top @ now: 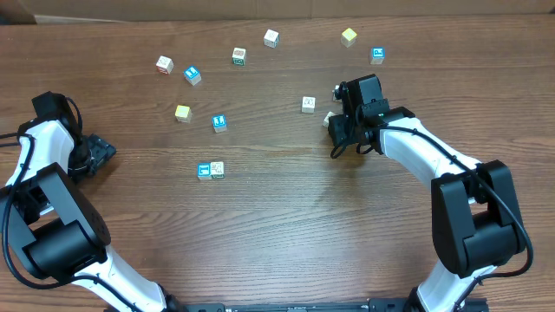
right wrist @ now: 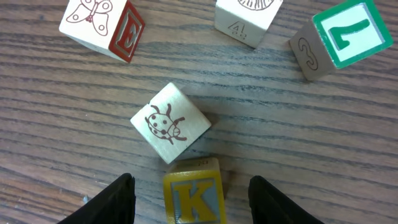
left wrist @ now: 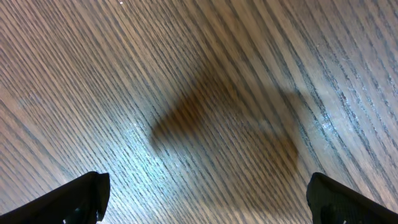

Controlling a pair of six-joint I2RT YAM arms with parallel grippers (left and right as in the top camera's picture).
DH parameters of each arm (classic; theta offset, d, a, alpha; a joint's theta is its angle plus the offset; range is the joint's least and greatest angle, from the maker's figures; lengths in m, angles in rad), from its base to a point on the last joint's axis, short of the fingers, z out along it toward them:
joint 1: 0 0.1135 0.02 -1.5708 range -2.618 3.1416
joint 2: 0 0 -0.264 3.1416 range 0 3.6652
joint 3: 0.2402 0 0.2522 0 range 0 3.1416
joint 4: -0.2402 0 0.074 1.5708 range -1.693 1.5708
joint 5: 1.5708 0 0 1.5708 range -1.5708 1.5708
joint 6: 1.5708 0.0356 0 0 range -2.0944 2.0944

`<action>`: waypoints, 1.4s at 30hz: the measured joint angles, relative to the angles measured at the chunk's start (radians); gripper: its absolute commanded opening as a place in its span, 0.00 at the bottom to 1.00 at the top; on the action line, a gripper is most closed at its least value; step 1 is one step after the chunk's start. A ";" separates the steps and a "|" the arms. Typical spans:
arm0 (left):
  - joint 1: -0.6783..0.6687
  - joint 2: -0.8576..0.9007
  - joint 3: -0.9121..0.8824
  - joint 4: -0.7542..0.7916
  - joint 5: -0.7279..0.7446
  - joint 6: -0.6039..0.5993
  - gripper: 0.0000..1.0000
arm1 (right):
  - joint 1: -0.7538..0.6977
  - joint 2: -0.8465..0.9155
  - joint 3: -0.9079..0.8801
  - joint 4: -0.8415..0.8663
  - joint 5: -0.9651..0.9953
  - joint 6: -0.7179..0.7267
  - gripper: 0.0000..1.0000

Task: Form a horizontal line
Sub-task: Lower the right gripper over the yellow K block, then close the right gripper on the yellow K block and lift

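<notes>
K block point(right wrist: 193, 202) sits between the right gripper's point(right wrist: 191, 186) parted fingers, ungripped — likely next for the two-cube row point(top: 212, 170); left gripper point(left wrist: 205, 186) idles wide open, clear of the work.

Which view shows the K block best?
Right wrist: the K block sits large inside the right pincer, letter readable. Overhead shows none of it. Left wrist shows none of it.
</notes>
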 measured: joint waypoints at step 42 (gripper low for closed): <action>0.000 0.000 0.000 0.000 0.000 0.000 1.00 | -0.001 0.015 0.115 -0.151 0.018 0.000 0.48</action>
